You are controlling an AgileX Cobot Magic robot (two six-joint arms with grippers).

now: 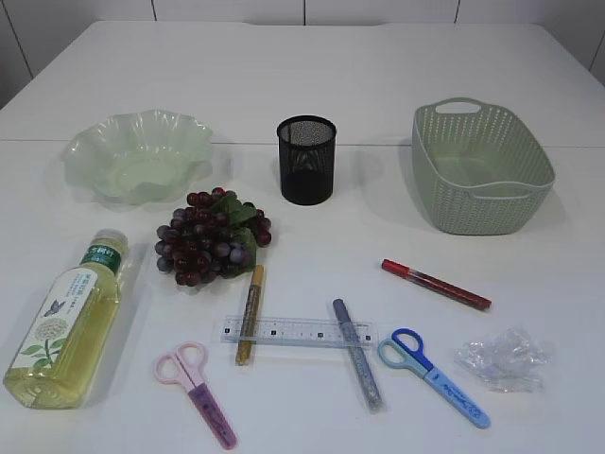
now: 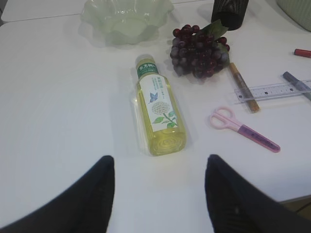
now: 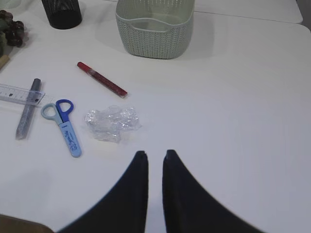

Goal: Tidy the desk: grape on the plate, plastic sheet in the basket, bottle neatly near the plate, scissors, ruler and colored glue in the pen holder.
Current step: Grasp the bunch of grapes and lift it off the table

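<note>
The dark grape bunch [image 1: 213, 236] lies between the green wavy plate [image 1: 139, 153] and a clear ruler [image 1: 298, 332]. A yellow bottle [image 1: 68, 322] lies on its side at the front left. Gold [image 1: 250, 312], grey [image 1: 356, 352] and red [image 1: 436, 284] glue pens lie loose, with pink scissors [image 1: 197, 380] and blue scissors [image 1: 435, 375]. The crumpled plastic sheet [image 1: 501, 359] lies at the front right. My left gripper [image 2: 159, 162] is open and empty, high above the table. My right gripper [image 3: 155, 154] is shut and empty, high above the table.
The black mesh pen holder [image 1: 306, 159] stands at the back middle. The green woven basket [image 1: 480, 165] stands at the back right. Neither arm shows in the exterior view. The table's near edge runs just below the scissors.
</note>
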